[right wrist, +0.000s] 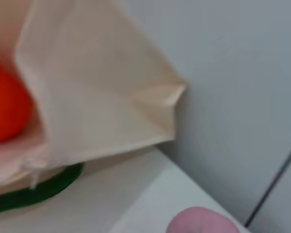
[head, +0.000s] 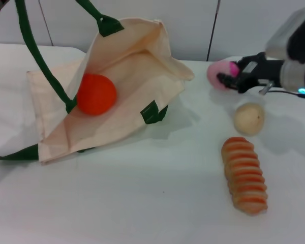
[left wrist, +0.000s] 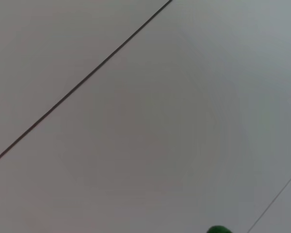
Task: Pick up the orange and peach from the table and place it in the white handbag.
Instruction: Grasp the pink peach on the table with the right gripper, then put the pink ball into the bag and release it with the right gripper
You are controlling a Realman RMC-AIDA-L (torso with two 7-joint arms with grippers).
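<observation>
The orange [head: 95, 94] lies inside the white handbag [head: 137, 76], which lies on the table at the left with its mouth held open. One green strap [head: 33, 48] runs up past the top edge; my left gripper is out of view there. A bit of green strap [left wrist: 218, 229] shows in the left wrist view. My right gripper [head: 227, 76] is shut on the peach [head: 216, 72] and holds it above the table, to the right of the bag's mouth. The right wrist view shows the peach [right wrist: 201, 222], the handbag [right wrist: 102, 97] and the orange [right wrist: 5, 107].
A pale beige round fruit [head: 248, 118] lies on the white table [head: 142, 203] just below my right gripper. A ridged orange-tan bread loaf [head: 245, 174] lies nearer the front right. A wall stands behind the table.
</observation>
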